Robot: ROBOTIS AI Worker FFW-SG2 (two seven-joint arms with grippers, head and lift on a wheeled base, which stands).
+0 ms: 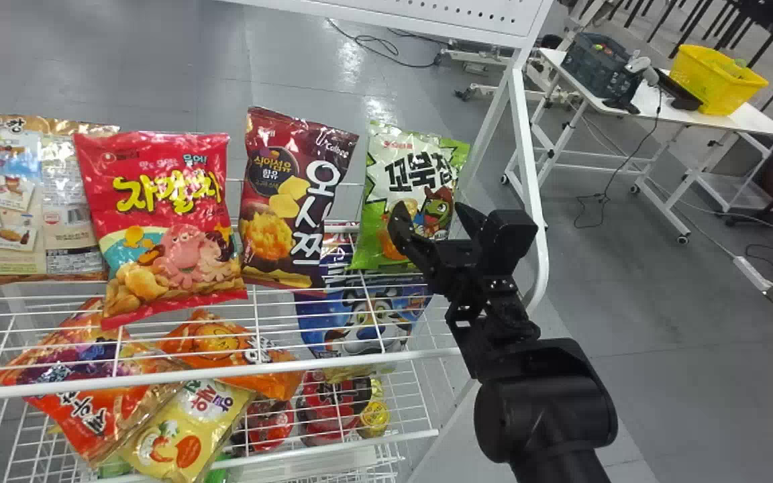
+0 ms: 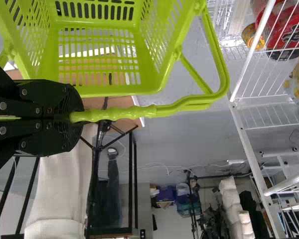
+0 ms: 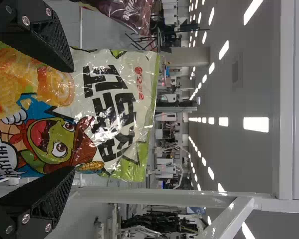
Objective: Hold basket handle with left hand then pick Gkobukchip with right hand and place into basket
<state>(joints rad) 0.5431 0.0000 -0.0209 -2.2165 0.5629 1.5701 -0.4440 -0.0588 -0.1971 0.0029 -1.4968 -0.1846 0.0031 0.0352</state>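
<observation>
In the head view my right gripper (image 1: pixel 430 221) stands open in front of the green and white Gkobukchip bag (image 1: pixel 408 194), at the right end of the upper rack row. The right wrist view has the open right gripper (image 3: pixel 65 119) with one finger on each side of the upright Gkobukchip bag (image 3: pixel 109 104); whether they touch it I cannot tell. My left gripper (image 2: pixel 70 117) is shut on the handle (image 2: pixel 124 113) of the lime green basket (image 2: pixel 109 91) in the left wrist view. The part of the basket's inside that shows holds no bag.
Left of the Gkobukchip, a dark red bag (image 1: pixel 289 201) and a red bag (image 1: pixel 168 221) stand on the white wire rack (image 1: pixel 225 372). More snacks lie on lower shelves. The rack's white post (image 1: pixel 531 181) rises close to the right gripper. A table (image 1: pixel 668 107) stands farther right.
</observation>
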